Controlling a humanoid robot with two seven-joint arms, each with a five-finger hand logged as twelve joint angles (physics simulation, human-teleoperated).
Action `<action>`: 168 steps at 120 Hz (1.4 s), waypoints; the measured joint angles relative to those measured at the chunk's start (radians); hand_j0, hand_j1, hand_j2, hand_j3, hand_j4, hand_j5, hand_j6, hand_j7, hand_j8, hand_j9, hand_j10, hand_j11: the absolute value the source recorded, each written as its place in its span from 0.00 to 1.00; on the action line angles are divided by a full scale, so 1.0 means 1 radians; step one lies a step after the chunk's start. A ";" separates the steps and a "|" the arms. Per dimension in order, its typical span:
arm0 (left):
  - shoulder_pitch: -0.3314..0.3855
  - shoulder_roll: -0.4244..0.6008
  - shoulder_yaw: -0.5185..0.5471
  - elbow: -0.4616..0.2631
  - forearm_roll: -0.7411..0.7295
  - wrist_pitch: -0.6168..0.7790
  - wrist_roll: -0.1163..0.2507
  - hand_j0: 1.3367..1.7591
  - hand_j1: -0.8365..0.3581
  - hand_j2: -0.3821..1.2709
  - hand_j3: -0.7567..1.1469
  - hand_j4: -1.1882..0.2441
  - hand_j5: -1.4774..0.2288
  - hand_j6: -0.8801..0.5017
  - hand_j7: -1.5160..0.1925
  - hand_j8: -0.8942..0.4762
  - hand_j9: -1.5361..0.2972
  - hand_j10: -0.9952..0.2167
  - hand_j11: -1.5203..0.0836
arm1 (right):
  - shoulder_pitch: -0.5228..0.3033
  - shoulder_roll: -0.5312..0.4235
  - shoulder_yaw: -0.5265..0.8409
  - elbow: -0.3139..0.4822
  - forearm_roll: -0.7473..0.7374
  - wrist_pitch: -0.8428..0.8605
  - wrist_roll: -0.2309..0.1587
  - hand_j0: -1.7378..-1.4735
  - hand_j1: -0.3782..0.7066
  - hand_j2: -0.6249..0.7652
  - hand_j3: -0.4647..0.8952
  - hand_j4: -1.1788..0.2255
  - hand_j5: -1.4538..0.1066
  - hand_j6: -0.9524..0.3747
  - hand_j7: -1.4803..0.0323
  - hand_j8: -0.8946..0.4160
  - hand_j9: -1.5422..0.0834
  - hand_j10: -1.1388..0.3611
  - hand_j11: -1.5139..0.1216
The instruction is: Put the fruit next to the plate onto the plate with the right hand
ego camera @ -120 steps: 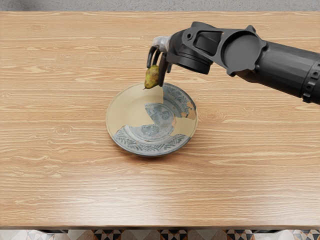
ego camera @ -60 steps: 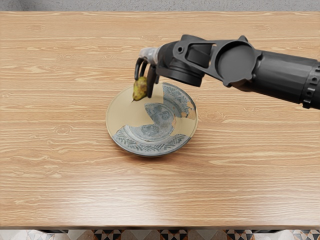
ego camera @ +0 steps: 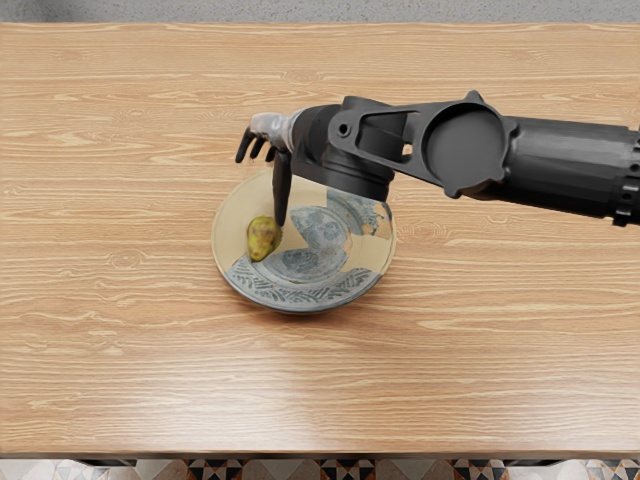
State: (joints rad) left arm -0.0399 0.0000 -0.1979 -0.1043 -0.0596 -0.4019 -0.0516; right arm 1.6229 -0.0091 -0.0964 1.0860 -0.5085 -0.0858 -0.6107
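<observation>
Fruit (ego camera: 262,237), yellow-green, lies free on the left side of the plate (ego camera: 300,298). Above it the right hand (ego camera: 270,137) is spread and holds nothing, one finger (ego camera: 282,195) pointing down just beside it. The plate sits mid-table (ego camera: 120,350), patterned blue-grey and tan.

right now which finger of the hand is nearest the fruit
The long dark finger pointing straight down from the right hand, its tip beside the fruit on the plate; the other fingers splay left, away from it.
</observation>
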 joint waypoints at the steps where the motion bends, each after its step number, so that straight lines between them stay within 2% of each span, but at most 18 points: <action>1: 0.000 0.000 0.000 0.000 0.000 0.000 0.000 0.76 0.98 0.23 0.40 0.82 0.86 0.63 0.88 0.64 0.83 0.81 0.94 | 0.000 0.000 0.000 0.001 0.000 0.000 0.000 0.30 0.28 0.61 0.34 0.60 0.62 0.60 0.68 0.55 0.65 0.54 0.63; 17: 0.000 0.000 0.000 0.000 0.000 0.000 0.000 0.76 0.98 0.23 0.40 0.82 0.86 0.63 0.88 0.64 0.83 0.81 0.94 | 0.003 -0.014 0.000 0.030 0.001 -0.003 0.000 0.30 0.16 0.53 0.34 0.72 0.77 0.65 0.82 0.62 0.80 0.64 0.77; 29: 0.000 0.000 0.000 0.000 0.000 0.000 0.001 0.76 0.98 0.23 0.40 0.82 0.86 0.63 0.88 0.64 0.83 0.81 0.94 | 0.003 -0.035 0.026 0.083 0.067 -0.014 0.000 0.30 0.11 0.50 0.34 0.76 0.83 0.68 0.88 0.64 0.85 0.69 0.83; 37: 0.000 0.000 0.000 0.000 0.000 0.000 0.000 0.76 0.98 0.23 0.40 0.82 0.86 0.63 0.88 0.64 0.83 0.81 0.94 | -0.011 -0.063 0.093 0.143 0.099 -0.003 0.000 0.30 0.08 0.49 0.34 0.78 0.86 0.69 0.91 0.65 0.88 0.71 0.86; 47: 0.000 0.000 0.000 0.000 0.000 0.000 0.000 0.76 0.98 0.23 0.40 0.82 0.86 0.63 0.88 0.64 0.83 0.81 0.94 | -0.100 -0.127 0.266 0.255 0.132 0.087 0.000 0.30 0.07 0.47 0.34 0.80 0.88 0.70 0.93 0.66 0.90 0.72 0.88; 55: 0.001 0.000 0.000 0.000 0.000 0.000 0.000 0.76 0.98 0.23 0.40 0.82 0.86 0.63 0.88 0.64 0.83 0.81 0.94 | -0.167 -0.195 0.374 0.322 0.245 0.212 0.000 0.30 0.05 0.47 0.34 0.81 0.90 0.70 0.95 0.67 0.92 0.73 0.89; 64: 0.014 0.000 0.000 -0.008 0.000 -0.001 0.000 0.76 0.98 0.23 0.40 0.82 0.86 0.63 0.88 0.64 0.83 0.81 0.94 | -0.230 -0.279 0.454 0.364 0.382 0.377 0.000 0.30 0.05 0.46 0.34 0.82 0.91 0.71 0.96 0.67 0.93 0.74 0.90; 74: 0.023 0.000 0.001 -0.011 0.000 -0.001 0.001 0.76 0.98 0.23 0.40 0.82 0.86 0.63 0.88 0.64 0.83 0.81 0.94 | -0.306 -0.350 0.550 0.391 0.457 0.510 0.000 0.30 0.04 0.46 0.34 0.83 0.92 0.71 0.96 0.68 0.93 0.75 0.91; 92: 0.018 0.000 0.003 -0.012 0.000 -0.001 0.001 0.76 0.98 0.23 0.40 0.82 0.86 0.63 0.88 0.64 0.83 0.81 0.94 | -0.453 -0.505 0.682 0.407 0.578 0.650 0.000 0.30 0.03 0.45 0.34 0.83 0.92 0.71 0.97 0.68 0.94 0.75 0.92; 121: 0.028 0.000 0.003 -0.011 -0.001 -0.001 0.001 0.76 0.98 0.23 0.40 0.82 0.86 0.63 0.88 0.64 0.83 0.81 0.94 | -0.626 -0.797 0.725 0.385 0.726 0.692 0.000 0.30 0.03 0.45 0.34 0.84 0.93 0.72 0.98 0.68 0.95 0.76 0.92; 148: 0.037 0.000 0.005 -0.011 -0.001 0.000 0.001 0.76 0.98 0.23 0.40 0.82 0.86 0.63 0.88 0.64 0.83 0.81 0.94 | -0.692 -0.971 0.723 0.341 0.798 0.697 0.000 0.30 0.03 0.45 0.34 0.84 0.93 0.72 0.98 0.68 0.95 0.76 0.92; 168: 0.037 0.000 0.005 -0.011 -0.001 0.000 0.001 0.76 0.98 0.23 0.40 0.82 0.86 0.63 0.88 0.64 0.83 0.81 0.94 | -0.713 -1.044 0.718 0.329 0.823 0.697 0.000 0.30 0.03 0.45 0.34 0.84 0.93 0.72 0.98 0.68 0.95 0.76 0.93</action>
State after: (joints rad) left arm -0.0031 0.0000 -0.1933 -0.1151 -0.0610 -0.4023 -0.0506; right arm 0.9097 -1.0527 0.6215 1.4145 0.3142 0.6115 -0.6109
